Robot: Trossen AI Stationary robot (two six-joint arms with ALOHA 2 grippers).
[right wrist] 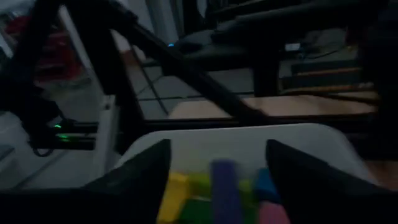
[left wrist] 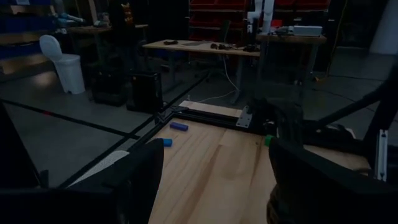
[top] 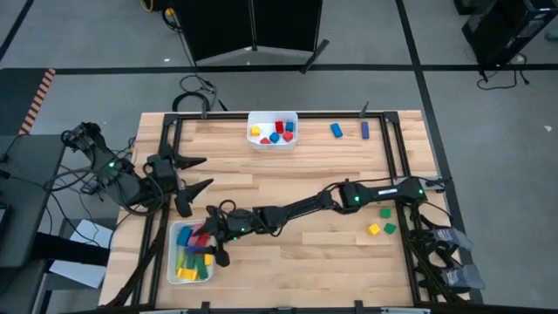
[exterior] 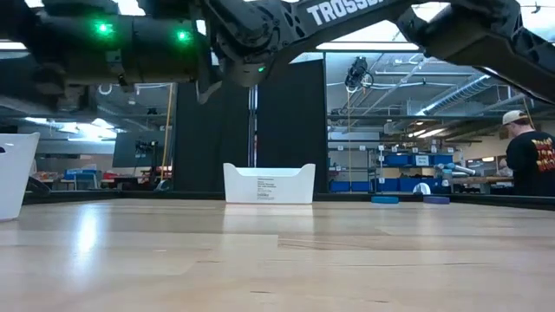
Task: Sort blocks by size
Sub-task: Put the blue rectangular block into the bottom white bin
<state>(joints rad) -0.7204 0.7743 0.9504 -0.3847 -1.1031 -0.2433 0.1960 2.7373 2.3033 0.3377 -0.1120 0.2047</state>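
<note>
1. High view: camera overhead, facing straight down on the whole surface (top: 296, 187) and both arms.
2. Low view: camera at surface height, facing level across the boards to a white tray (exterior: 269, 184) at the far edge and the room beyond; this tray (top: 272, 130) also appears from overhead.
3. Left wrist view: looks past its own fingers (left wrist: 140, 180) toward a far corner.
4. Right wrist view: close above a second tray (right wrist: 249, 140) of blocks (right wrist: 225, 186), also seen overhead.

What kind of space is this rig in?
Likely a robotics lab or workshop: shelving with blue bins behind the table, exposed ceiling ducts, and another robot arm on a bench.
</note>
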